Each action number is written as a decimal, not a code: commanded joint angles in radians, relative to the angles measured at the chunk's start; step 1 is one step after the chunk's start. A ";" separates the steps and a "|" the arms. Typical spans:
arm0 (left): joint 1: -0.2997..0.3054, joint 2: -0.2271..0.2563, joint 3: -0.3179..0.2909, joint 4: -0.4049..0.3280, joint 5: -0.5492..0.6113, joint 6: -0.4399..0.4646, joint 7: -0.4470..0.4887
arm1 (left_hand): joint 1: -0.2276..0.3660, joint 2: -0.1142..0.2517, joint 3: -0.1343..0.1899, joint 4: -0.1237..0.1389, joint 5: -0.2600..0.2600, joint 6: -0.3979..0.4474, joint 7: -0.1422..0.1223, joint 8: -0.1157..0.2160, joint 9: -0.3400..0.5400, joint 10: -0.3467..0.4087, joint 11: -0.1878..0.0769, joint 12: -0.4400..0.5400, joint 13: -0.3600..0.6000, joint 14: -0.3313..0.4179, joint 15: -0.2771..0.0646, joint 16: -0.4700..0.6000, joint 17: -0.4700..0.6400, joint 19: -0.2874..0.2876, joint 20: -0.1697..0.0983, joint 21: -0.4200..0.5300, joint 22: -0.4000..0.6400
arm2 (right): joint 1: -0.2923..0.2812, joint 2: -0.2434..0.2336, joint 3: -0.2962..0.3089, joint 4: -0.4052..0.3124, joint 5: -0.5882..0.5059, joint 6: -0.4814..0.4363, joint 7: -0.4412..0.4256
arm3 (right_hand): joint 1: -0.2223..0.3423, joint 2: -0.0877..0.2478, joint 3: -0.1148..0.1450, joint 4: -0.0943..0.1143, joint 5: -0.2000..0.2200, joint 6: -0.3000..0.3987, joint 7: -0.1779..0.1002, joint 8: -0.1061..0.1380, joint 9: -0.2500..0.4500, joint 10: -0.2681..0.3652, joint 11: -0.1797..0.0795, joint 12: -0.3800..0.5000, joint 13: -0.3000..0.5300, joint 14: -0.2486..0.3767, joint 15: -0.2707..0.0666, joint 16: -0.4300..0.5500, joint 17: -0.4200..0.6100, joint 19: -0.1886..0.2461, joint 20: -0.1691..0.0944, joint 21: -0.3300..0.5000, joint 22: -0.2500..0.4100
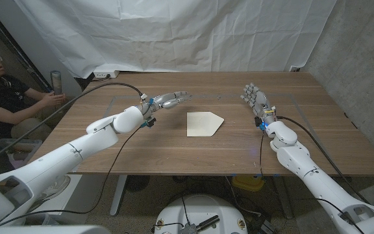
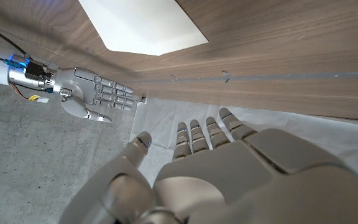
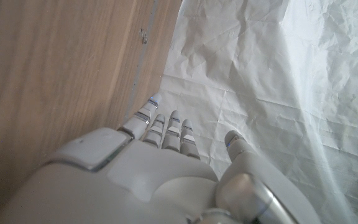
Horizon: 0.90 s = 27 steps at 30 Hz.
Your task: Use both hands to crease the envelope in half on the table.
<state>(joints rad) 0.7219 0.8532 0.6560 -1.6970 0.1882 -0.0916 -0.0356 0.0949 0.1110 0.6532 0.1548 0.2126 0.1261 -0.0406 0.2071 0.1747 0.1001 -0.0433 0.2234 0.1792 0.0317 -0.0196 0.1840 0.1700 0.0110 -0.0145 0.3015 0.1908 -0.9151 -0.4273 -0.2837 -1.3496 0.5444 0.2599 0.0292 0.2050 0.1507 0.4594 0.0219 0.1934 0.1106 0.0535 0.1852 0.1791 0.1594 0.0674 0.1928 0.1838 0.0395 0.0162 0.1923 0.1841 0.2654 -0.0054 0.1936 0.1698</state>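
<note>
A cream envelope (image 1: 204,123) lies flat at the middle of the wooden table (image 1: 141,156), its pointed flap toward the right. The envelope (image 2: 145,25) also appears in the left wrist view. My left hand (image 1: 167,100) hovers to the left of and slightly behind the envelope, fingers stretched out toward it, holding nothing. My right hand (image 1: 255,99) stands open to the right of the envelope, fingers straight and pointing away from me, well apart from the paper. In the left wrist view my left hand (image 2: 229,174) is in front and the right hand (image 2: 95,93) shows beyond it.
A person (image 1: 5,91) sits at the table's far left corner, next to a can (image 1: 56,80). A white sheet (image 1: 187,32) hangs behind the table. A concrete wall (image 1: 369,78) stands on the right. Cables (image 1: 109,88) run along both arms.
</note>
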 commanded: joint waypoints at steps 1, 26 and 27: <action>0.010 0.022 0.006 -0.043 0.056 0.041 -0.032 | -0.005 0.054 0.008 0.002 -0.006 0.041 0.004 0.010 0.004 0.034 -0.003 0.010 0.005 0.031 -0.001 0.010 0.003 0.014 -0.002 0.000 0.002 | -0.011 -0.011 -0.004 -0.027 -0.016 0.001 -0.010 | 0.012 0.008 -0.001 -0.007 -0.002 0.010 0.004 0.004 0.002 0.005 0.000 0.002 0.004 0.007 0.002 0.004 0.001 0.005 0.006 0.007 0.005; -0.049 -0.006 0.064 -0.030 0.208 0.112 -0.150 | -0.017 0.048 0.010 0.010 -0.009 0.091 -0.003 0.005 0.004 0.049 -0.008 0.000 0.004 0.047 -0.015 0.001 0.002 0.021 -0.004 -0.002 0.003 | -0.006 -0.006 -0.011 -0.018 -0.019 0.011 -0.015 | 0.015 0.010 -0.004 -0.010 -0.002 0.012 0.004 0.005 0.002 0.008 0.000 0.003 0.004 0.007 0.002 0.005 0.003 0.005 0.005 0.007 0.005; -0.052 -0.009 0.067 -0.027 0.213 0.112 -0.155 | -0.018 0.048 0.009 0.010 -0.009 0.091 -0.003 0.004 0.004 0.045 -0.010 -0.002 0.004 0.044 -0.014 0.000 0.002 0.018 -0.002 -0.003 0.003 | -0.005 -0.005 -0.011 -0.016 -0.019 0.012 -0.014 | 0.015 0.010 -0.004 -0.010 -0.002 0.013 0.004 0.005 0.002 0.008 0.001 0.002 0.004 0.007 0.001 0.005 0.003 0.005 0.005 0.007 0.005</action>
<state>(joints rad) 0.7060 0.8688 0.6902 -1.7442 0.3285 -0.0030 -0.1321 0.0878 0.1042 0.6584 0.1600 0.2057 0.2093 -0.0428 0.2146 0.1746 0.1564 -0.0507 0.2267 0.1791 0.0853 -0.0291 0.1897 0.1698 0.0303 -0.0159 0.3015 0.1909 -0.9293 -0.4401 -0.2915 -1.3841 0.5248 0.2663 0.0126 0.2049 0.1507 0.4553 0.0178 0.1934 0.1163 0.0591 0.1851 0.1790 0.1594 0.0674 0.1927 0.1838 0.0394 0.0162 0.1923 0.1839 0.2654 -0.0054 0.1936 0.1698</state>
